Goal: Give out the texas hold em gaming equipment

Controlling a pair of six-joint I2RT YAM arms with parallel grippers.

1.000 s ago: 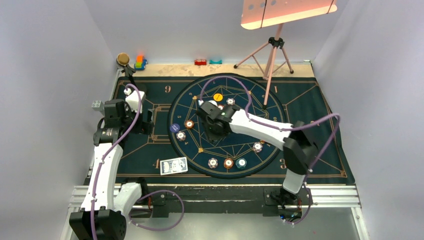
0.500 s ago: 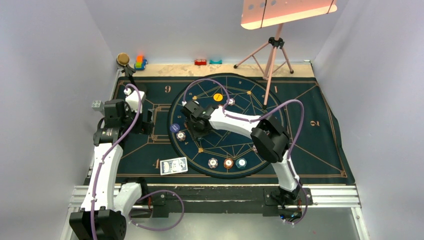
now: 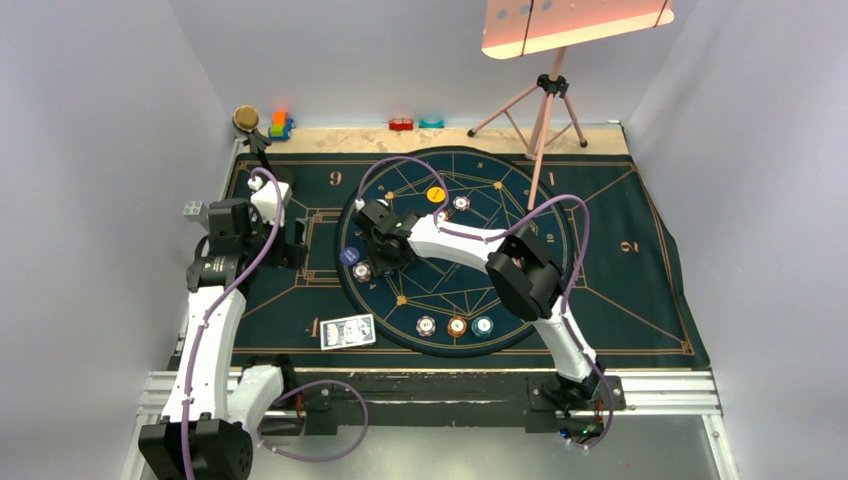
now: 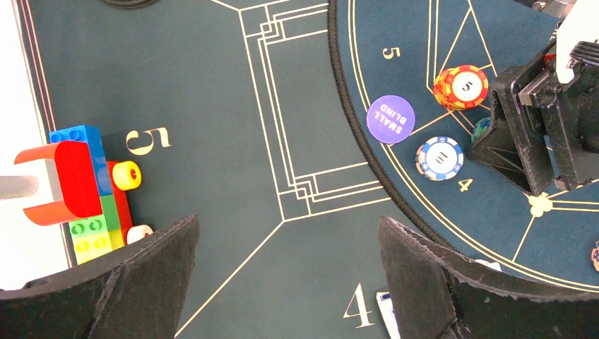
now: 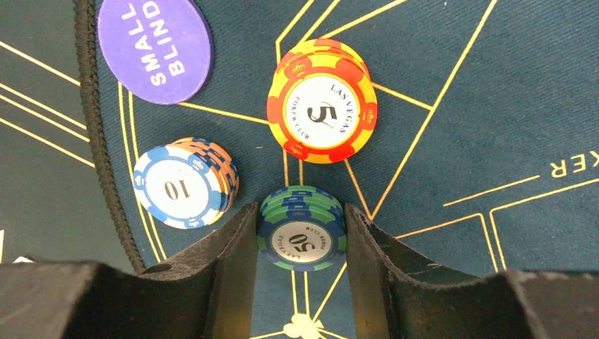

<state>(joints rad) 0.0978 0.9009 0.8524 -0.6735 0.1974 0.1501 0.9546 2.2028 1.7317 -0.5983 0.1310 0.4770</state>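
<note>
Right wrist view: the right gripper's (image 5: 300, 215) jaws pinch the green 50 chip stack (image 5: 301, 236) by its edges, probably to move it whole, near the 5 stack (image 5: 322, 101) and 10 stack (image 5: 185, 182). The left gripper (image 4: 288, 233) hangs spread wide.

My left arm (image 3: 212, 330): bent at the elbow on the left side, wrist pointing down. My left fingers (image 4: 145, 279): spread wide, holding nothing. My right arm (image 3: 465, 243): stretched leftward across the middle. My right fingers (image 5: 229, 279): pressed against both sides of a stack of green chips (image 5: 301, 227).
</note>
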